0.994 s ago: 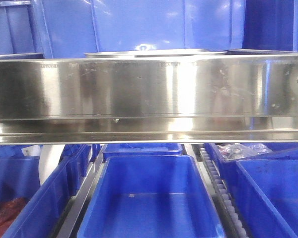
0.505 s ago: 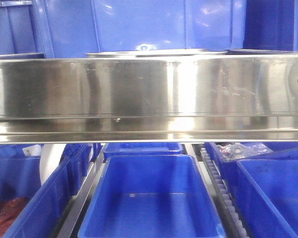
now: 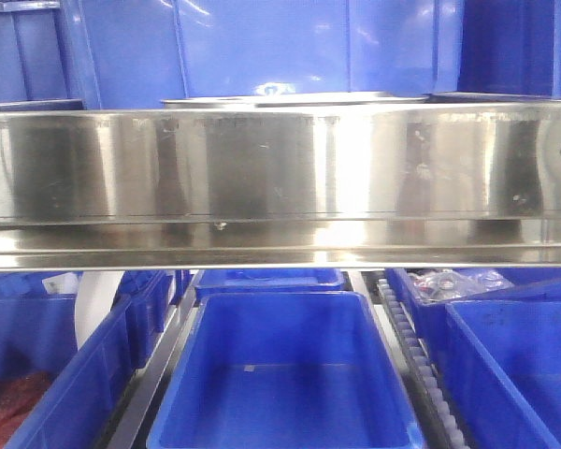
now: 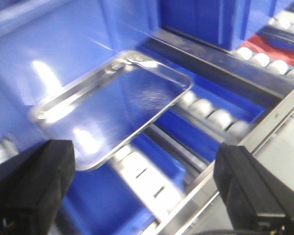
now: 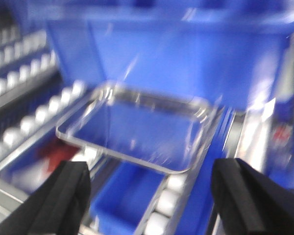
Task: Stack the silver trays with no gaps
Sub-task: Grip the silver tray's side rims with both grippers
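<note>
Across the front view, broad shelf rail (image 3: 280, 178), hiding most of the upper level; below it, blue bins (image 3: 285, 374) in rows between roller tracks (image 3: 421, 365); above its top edge, only a thin sliver of tray rim (image 3: 290, 96). In the left wrist view, roller worktop (image 4: 210, 112) carrying one silver tray (image 4: 112, 105), open face up, backed close against a blue bin wall (image 4: 49, 44), likely so as not to roll forward; long axis running from lower left to upper right of that view, along the bin wall, one corner pointing toward the camera. In the right wrist view, a silver tray (image 5: 137, 125) lying across the tracks, long axis left to right, near long edge facing the camera; too blurred to say whether the same tray or a second, or to rule out another nested inside. Below the near corner and apart from it, left end effector (image 4: 147, 196), released, fingers spread wide; right end effector (image 5: 149, 200) likewise released, gripping nothing, squared to the long edge, probably lined up for a reach; stacking judged not yet begun.
</note>
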